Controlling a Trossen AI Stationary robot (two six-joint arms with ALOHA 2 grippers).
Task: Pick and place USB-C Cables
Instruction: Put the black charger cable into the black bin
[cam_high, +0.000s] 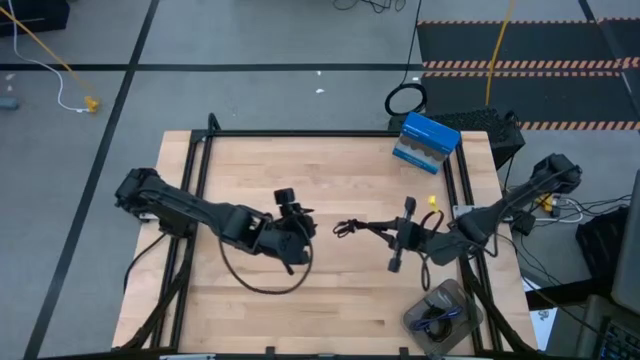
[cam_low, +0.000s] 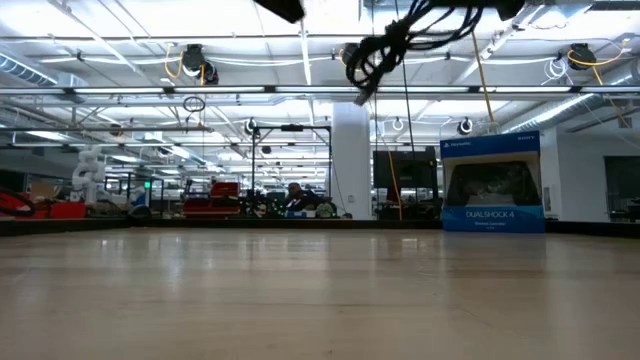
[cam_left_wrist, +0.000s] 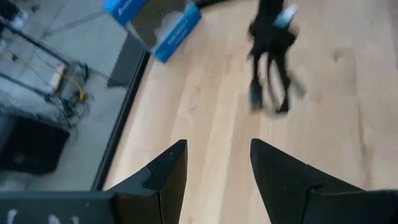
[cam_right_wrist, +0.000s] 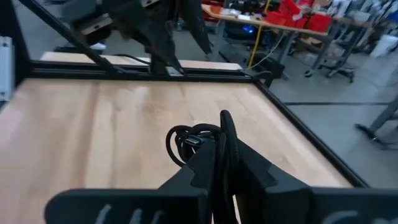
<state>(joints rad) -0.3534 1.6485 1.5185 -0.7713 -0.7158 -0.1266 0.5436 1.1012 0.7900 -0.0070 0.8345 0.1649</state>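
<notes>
A black coiled cable (cam_high: 350, 227) is held in the air above the middle of the wooden table (cam_high: 330, 300), clamped between the closed fingers of the right gripper (cam_high: 385, 232). In the right wrist view the cable's loops (cam_right_wrist: 186, 142) are seen bunched just past the fingertips (cam_right_wrist: 225, 124), which are pressed together on it. From table height the same cable (cam_low: 380, 55) is seen hanging high over the surface, clear of the wood.

The left gripper (cam_high: 291, 207) is held over the table's left-centre, near the cable but apart from it. Its fingers (cam_left_wrist: 168, 171) are spread, with bare wood seen between them, and nothing is gripped.

A blue-purple cable (cam_high: 437, 320) is seen lying in a clear container (cam_high: 440, 298) at the table's near right corner. Whether other cables lie with it cannot be told.

A blue box (cam_high: 426, 143) stands at the far right corner of the table. A large black cable loop (cam_high: 265, 270) is seen below the left arm.
</notes>
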